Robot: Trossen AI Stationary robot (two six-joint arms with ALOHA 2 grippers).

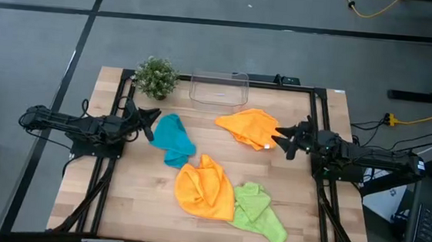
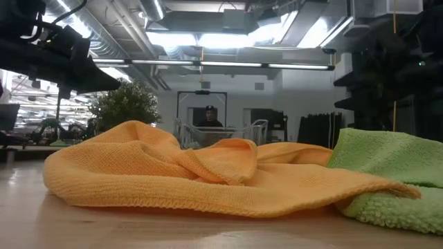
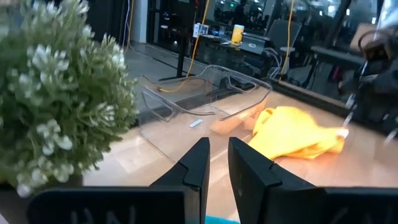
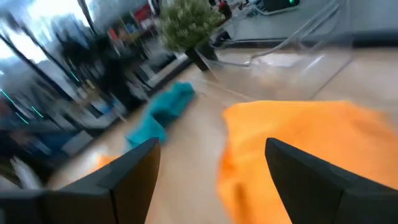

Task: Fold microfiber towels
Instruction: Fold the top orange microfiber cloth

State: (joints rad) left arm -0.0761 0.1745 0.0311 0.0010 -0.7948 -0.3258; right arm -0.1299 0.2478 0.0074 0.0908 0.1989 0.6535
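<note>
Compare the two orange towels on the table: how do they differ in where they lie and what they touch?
The far orange towel lies by the clear tub, at the open right gripper; the near orange towel lies nearer the table's front edge, away from both grippers. The near one overlaps the green towel; the far one touches no other towel. Both are crumpled and unfolded.

A potted plant point(image 1: 156, 77) stood at the upper left of the wooden surface point(image 1: 132, 199) in the high view. Just right of it, at top centre, sat a clear tub point(image 1: 218, 89). A person point(image 2: 209, 117) showed at mid-frame in the low view, far behind.
</note>
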